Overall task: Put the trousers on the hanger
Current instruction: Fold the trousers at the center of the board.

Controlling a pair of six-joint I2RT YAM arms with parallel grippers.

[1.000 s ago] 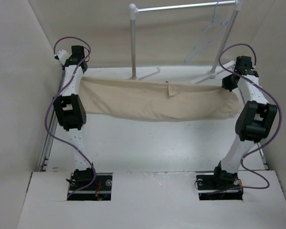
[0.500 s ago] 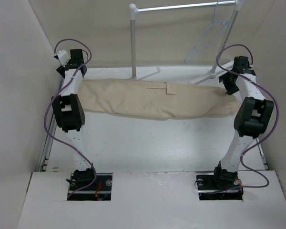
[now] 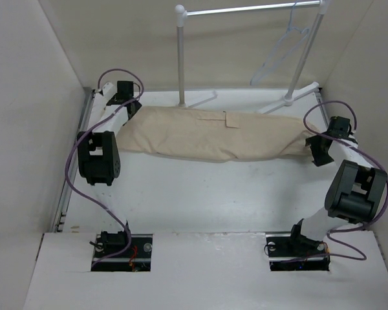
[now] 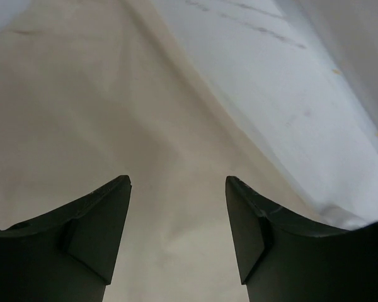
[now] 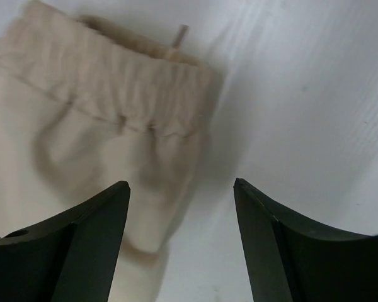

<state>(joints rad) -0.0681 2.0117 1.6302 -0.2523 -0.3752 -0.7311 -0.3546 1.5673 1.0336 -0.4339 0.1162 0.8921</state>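
Note:
The beige trousers (image 3: 213, 134) lie folded lengthwise across the far half of the table, a flap pocket facing up. The thin whitish hanger (image 3: 281, 50) hangs from the rail at the back right. My left gripper (image 3: 133, 110) hovers open over the trousers' left end, with plain beige cloth (image 4: 82, 126) filling its wrist view below the gripper (image 4: 177, 182). My right gripper (image 3: 315, 154) is open just off the trousers' right end. Its wrist view shows the gathered waistband (image 5: 113, 88) lying loose on the table, beyond and to the left of the gripper (image 5: 181, 184). Neither gripper holds anything.
A white tubular garment rail (image 3: 246, 10) stands at the back on two posts (image 3: 180, 58), its feet (image 3: 291, 98) resting on the table. Beige walls (image 3: 26, 97) close in both sides. Purple cables loop off both arms.
Both grippers opened and let the trousers go; the cloth dropped from a stretched, lifted hold to lie on the table. The left arm moved to the right and slightly nearer, the right arm drew nearer and rightward.

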